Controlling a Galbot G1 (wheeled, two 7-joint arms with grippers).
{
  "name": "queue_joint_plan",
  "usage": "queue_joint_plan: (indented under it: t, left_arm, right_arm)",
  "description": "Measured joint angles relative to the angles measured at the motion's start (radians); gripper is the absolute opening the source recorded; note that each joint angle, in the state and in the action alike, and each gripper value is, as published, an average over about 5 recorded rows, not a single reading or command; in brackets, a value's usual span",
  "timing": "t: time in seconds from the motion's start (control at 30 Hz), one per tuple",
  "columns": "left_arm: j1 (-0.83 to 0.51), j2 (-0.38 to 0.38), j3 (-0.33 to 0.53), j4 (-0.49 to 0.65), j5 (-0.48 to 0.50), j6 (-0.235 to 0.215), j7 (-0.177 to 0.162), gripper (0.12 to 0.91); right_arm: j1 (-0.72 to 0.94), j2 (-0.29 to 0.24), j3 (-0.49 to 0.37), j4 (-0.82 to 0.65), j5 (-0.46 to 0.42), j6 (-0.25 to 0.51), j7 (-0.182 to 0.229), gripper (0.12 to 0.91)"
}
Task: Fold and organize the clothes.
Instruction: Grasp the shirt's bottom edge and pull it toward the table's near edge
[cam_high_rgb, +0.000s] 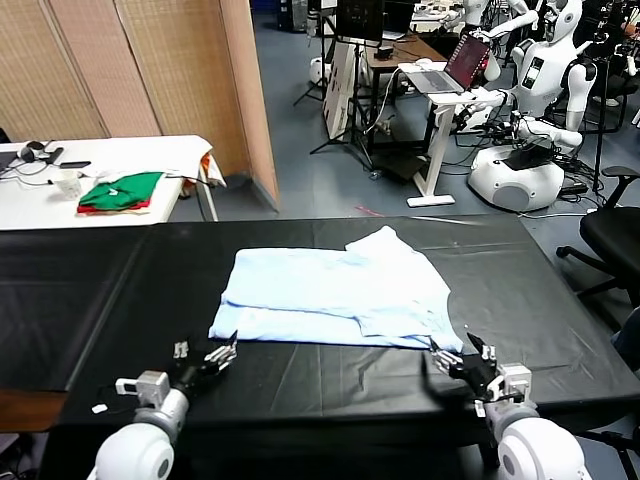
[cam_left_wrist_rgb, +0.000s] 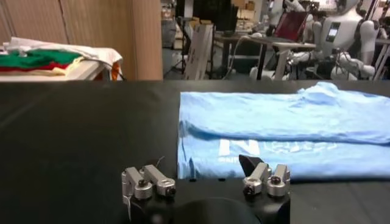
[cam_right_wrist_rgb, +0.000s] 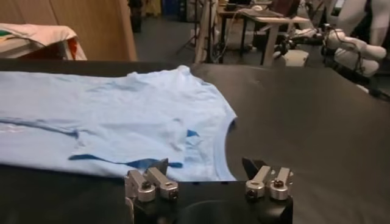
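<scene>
A: Light-blue T-shirt (cam_high_rgb: 335, 295) lies partly folded on the black worktop (cam_high_rgb: 520, 300), near its middle, with 1 layer turned over the rest.

B: And the arms?

A: 2 of them, both at the shirt's near edge. The left end effector (cam_high_rgb: 208, 363) sits at the shirt's near left corner, fingers (cam_left_wrist_rgb: 145, 181) spread wide, released, the corner lying ungripped between them. In the left wrist view the cloth reaches in between the fingertips.

B: The right one?

A: The right end effector (cam_high_rgb: 462, 363) is at the shirt's near right corner. Its fingers (cam_right_wrist_rgb: 268, 181) stand apart too, also released, with the shirt's light-blue cloth between them.

B: How does the shirt sit?

A: Flat mostly, 1 ridge of fabric raised at the far right corner. A faint pale print shows through the lower layer in the left wrist view.

B: Anything else around?

A: Beyond the shirt to the far left, a white table (cam_high_rgb: 130, 160) carries a green and red folded stack (cam_high_rgb: 122, 192). Behind the shirt to the right, a laptop (cam_high_rgb: 455, 65) on a stand and white robots (cam_high_rgb: 530, 110).
</scene>
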Motion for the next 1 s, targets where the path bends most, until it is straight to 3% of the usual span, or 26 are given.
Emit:
queue_joint_plan:
  t: [0.07,0.2,0.33,0.43,0.7,1.0]
  left_arm:
    - [-0.002,0.000,0.003,0.000,0.002,-0.001,0.005,0.795]
    - [-0.006,-0.002,0.009,0.001,0.005,-0.004,0.006,0.566]
    - [-0.003,-0.002,0.010,0.001,0.012,-0.004,0.006,0.301]
    - [0.004,-0.004,0.008,-0.003,0.027,-0.002,0.003,0.167]
    - [0.064,0.009,-0.028,-0.058,0.103,0.034,-0.039,0.144]
    - [0.173,0.019,-0.112,-0.129,0.142,0.040,-0.055,0.144]
  right_arm:
    - [0.002,0.000,0.000,-0.003,0.000,0.000,0.000,0.356]
    - [0.003,0.001,-0.005,-0.008,0.000,-0.002,0.000,0.170]
    - [0.000,0.004,-0.010,-0.008,0.007,-0.002,0.005,0.140]
    - [-0.009,0.001,-0.014,0.006,0.023,-0.006,0.016,0.140]
    - [-0.053,-0.024,-0.014,0.072,0.086,-0.072,0.073,0.140]
    - [-0.107,-0.033,-0.018,0.140,0.094,-0.102,0.118,0.140]
